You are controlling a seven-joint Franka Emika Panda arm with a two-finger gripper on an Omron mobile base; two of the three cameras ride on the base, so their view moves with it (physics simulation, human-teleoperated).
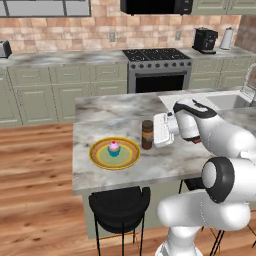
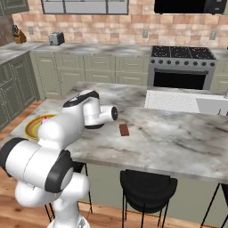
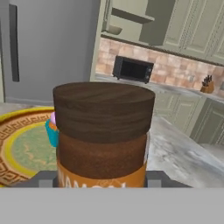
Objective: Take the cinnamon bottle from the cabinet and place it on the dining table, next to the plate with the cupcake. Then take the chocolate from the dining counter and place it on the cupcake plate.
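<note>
i see bottle point(image 1: 147, 134) upright on table point(image 1: 165, 160), mid front, just beside plate point(image 1: 114, 153). gripper point(image 1: 156, 131) grasping bottle. i let go slow, pull back straight, no tipping. chocolate point(image 2: 124, 129) next.

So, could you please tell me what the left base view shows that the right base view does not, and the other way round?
Left base view alone: the cinnamon bottle standing upright on the dining table beside the plate's right edge, the gripper at the bottle, and the cupcake in full. Right base view alone: the chocolate lying flat on the marble, to the right of the arm, and a knife block on the back counter. Both share the yellow-rimmed plate, the island top, the stove and a black stool.
</note>
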